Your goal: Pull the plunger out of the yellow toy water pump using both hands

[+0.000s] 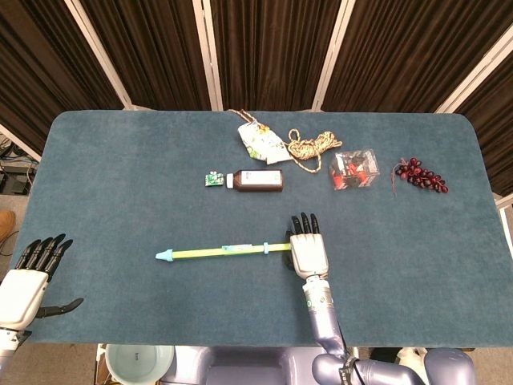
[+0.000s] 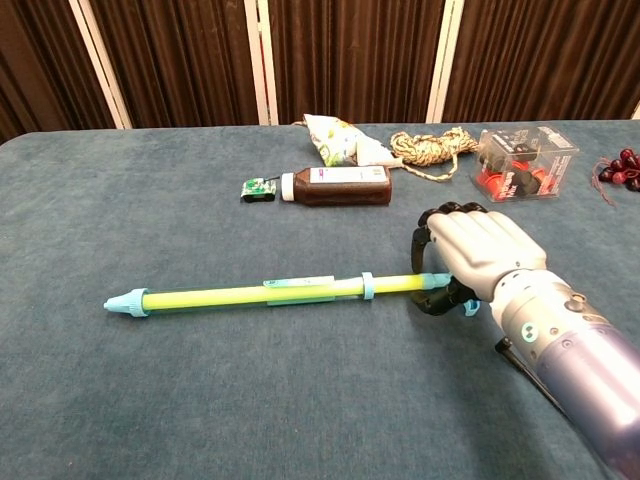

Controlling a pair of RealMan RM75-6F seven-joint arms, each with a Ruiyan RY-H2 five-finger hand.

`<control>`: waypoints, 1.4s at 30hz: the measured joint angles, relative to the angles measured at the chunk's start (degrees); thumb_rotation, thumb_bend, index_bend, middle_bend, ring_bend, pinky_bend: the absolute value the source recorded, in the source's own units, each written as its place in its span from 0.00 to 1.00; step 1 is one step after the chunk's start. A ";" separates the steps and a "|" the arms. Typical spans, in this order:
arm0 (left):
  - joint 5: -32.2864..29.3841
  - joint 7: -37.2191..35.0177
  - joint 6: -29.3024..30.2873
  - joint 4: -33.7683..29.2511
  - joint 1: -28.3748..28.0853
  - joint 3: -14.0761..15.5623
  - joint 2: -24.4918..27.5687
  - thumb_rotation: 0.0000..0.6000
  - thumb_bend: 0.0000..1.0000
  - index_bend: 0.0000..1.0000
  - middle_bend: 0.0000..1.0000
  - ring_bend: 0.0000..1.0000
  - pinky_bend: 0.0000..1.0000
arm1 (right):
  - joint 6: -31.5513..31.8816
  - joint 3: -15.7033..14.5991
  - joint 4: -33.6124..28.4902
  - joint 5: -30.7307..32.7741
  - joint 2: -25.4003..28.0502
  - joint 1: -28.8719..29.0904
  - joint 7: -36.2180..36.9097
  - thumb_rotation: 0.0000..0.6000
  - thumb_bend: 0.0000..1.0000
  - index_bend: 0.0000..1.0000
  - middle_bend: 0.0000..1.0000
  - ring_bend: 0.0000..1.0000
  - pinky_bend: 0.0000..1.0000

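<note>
The yellow toy water pump (image 1: 216, 252) (image 2: 230, 297) lies flat across the near middle of the table, with its pale blue nozzle (image 2: 125, 302) pointing left. Its plunger rod (image 2: 400, 284) sticks out to the right past a blue collar (image 2: 367, 286). My right hand (image 1: 308, 253) (image 2: 475, 250) covers the plunger's blue handle, fingers curled over it and thumb beneath; only a sliver of blue shows under the palm. My left hand (image 1: 28, 277) hovers at the table's near left corner, far from the pump, fingers spread and holding nothing. The chest view does not show it.
Behind the pump lie a brown bottle (image 1: 258, 180) and a small green toy (image 1: 213, 179). Further back are a printed bag (image 1: 258, 140), a coil of rope (image 1: 309, 147), a clear box (image 1: 355, 169) and dark red grapes (image 1: 421, 175).
</note>
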 measured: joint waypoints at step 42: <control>-7.49 15.99 -13.11 -11.55 -11.85 -7.80 -0.87 1.00 0.14 0.27 0.00 0.00 0.01 | 2.96 1.42 -18.17 3.41 11.62 -1.25 -3.27 1.00 0.49 0.76 0.23 0.08 0.00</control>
